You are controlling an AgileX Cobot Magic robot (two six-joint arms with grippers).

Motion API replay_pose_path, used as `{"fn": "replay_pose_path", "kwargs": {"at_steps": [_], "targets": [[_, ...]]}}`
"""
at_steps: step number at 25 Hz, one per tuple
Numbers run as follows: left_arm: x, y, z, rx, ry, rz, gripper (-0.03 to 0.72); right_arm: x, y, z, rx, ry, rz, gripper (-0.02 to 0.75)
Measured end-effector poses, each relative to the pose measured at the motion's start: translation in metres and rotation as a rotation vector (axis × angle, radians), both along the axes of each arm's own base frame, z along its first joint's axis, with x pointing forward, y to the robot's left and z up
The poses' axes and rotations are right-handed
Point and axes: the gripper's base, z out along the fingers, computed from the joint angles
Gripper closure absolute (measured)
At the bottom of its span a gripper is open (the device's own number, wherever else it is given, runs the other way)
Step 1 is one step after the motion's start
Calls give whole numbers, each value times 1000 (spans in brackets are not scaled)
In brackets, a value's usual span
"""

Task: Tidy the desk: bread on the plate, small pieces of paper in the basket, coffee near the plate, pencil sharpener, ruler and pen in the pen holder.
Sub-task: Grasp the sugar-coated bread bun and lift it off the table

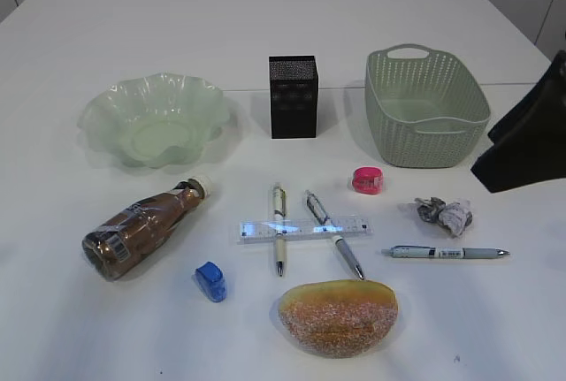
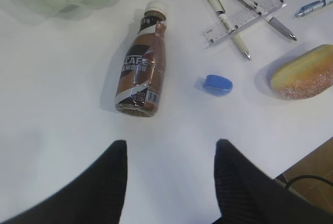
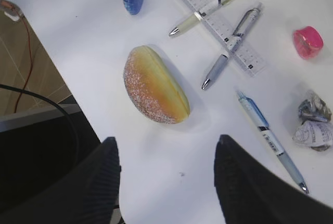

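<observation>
The bread [image 1: 339, 316] lies near the desk's [image 1: 106, 36] front edge. The coffee [image 1: 146, 226] lies on its side, below the green plate [image 1: 93, 116]. Two pens [image 1: 279, 226] cross over the clear ruler [image 1: 303, 228], and a third pen [image 1: 447, 252] lies to the right. A blue pencil sharpener [image 1: 210, 280] and a pink one [image 1: 367, 179] sit nearby, with crumpled paper [image 1: 445, 214] below the basket [image 1: 424, 89]. The black pen holder [image 1: 293, 96] stands at the back. My left gripper [image 2: 170, 143] hangs open, short of the coffee [image 2: 143, 65]. My right gripper [image 3: 165, 140] is open, short of the bread [image 3: 155, 91].
My right arm [image 1: 526, 142] hangs dark at the right edge of the exterior view, beside the basket. The desk's front edge and brown floor [image 3: 26, 68] show in the right wrist view.
</observation>
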Motion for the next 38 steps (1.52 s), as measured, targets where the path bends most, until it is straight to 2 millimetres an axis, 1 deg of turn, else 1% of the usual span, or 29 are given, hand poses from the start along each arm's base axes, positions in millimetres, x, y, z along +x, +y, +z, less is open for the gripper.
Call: {"fn": "replay_pose_path", "kwargs": {"at_steps": [6,20,23,26,29,31,32,33,34,35,38], "targets": [[0,-1,0,-8,3,0,307,-4,10,0,-18,-28,104,279],[0,-1,0,-7,1,-5,307,-4,11,0,-20,-30,110,279],[-1,-4,0,-10,-8,-68,307,-3,11,0,-20,-34,108,279],[-4,-14,2,-32,-40,-198,307,1,10,1,-22,-76,75,279],[-2,-27,-3,-22,-45,-310,307,10,7,2,-26,-121,-46,279],[1,-36,-9,-10,-26,-365,307,16,3,3,-20,-131,-179,279],[4,-40,-13,-4,-14,-394,307,16,3,3,-20,-131,-179,279],[5,-44,-16,2,-6,-423,307,22,-2,4,-14,-145,-323,279],[7,-48,-20,7,5,-446,307,22,-2,4,-14,-145,-323,279],[8,-53,-23,12,9,-475,307,27,-8,4,-20,-145,-448,279],[9,-68,-29,23,-10,-559,307,32,-14,0,-57,-131,-549,279]]}}
